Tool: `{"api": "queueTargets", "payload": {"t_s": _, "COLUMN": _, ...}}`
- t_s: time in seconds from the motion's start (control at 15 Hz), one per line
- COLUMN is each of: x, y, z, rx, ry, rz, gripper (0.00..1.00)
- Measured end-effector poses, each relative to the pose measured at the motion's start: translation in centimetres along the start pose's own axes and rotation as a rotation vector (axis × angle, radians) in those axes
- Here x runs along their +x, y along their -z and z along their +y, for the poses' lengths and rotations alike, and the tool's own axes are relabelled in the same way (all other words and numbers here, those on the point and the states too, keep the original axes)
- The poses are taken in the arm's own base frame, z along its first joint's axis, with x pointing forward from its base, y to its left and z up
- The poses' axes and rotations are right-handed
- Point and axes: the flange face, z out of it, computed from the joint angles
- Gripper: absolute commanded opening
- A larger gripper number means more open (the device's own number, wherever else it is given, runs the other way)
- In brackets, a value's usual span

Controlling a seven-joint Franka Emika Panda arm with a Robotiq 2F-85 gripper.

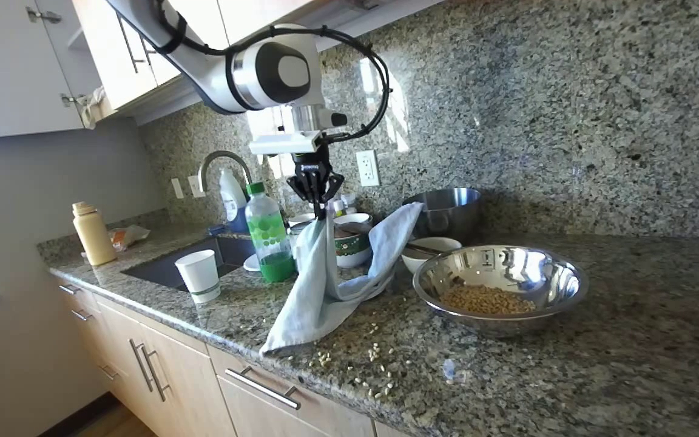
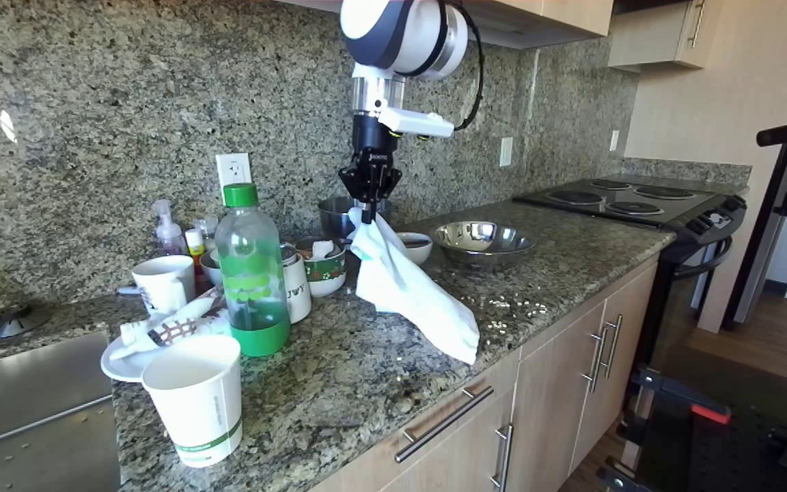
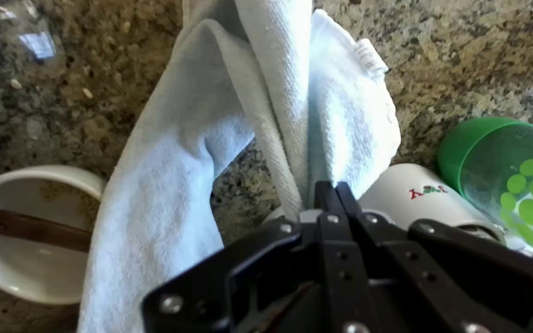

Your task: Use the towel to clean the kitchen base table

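the pincer (image 1: 320, 212) is pressed together on a gathered fold of the pale blue towel (image 1: 316, 303). the towel hangs below the pincer; its lower end appears to rest on the granite countertop (image 1: 477, 376), near the front edge. loose grains (image 1: 375, 353) lie beside that end, below the pincer. judged from these, wiping is not complete.

possible faults:

1. spillage. the stainless-steel bowl of grain (image 1: 507, 328) stands to one side of the pincer. an overlong sweep that way could strike it and shed more grain.

2. snagging. a second length of towel, beside the pincer, passes across the white bowl (image 3: 16, 273); contact cannot be confirmed. a hard pull could drag the bowl along.

3. tipping. on the opposite side of the pincer, the green-capped bottle (image 2: 253, 273) and the white vessel lettered "joy" (image 2: 298, 301) stand near. sideways travel or swinging cloth could topple either.

4. poor wiping. cloth hung slack from a single pinch carries little downward force. it may glide over grains or push them off the edge.

5. slippage. drag on a small fold could draw it out of the pincer.
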Motion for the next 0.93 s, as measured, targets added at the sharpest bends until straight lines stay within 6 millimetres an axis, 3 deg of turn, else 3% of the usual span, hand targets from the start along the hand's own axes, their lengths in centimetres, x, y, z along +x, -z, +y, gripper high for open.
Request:
{"api": "queueTargets", "payload": {"t_s": 0.4, "x": 5.7, "y": 0.2, "z": 0.4, "rx": -0.004, "ry": -0.080, "rz": 0.016, "gripper": 0.00}}
{"api": "queueTargets", "payload": {"t_s": 0.93, "x": 9.3, "y": 0.0, "z": 0.5, "rx": -0.020, "ry": -0.173, "rz": 0.042, "gripper": 0.00}}
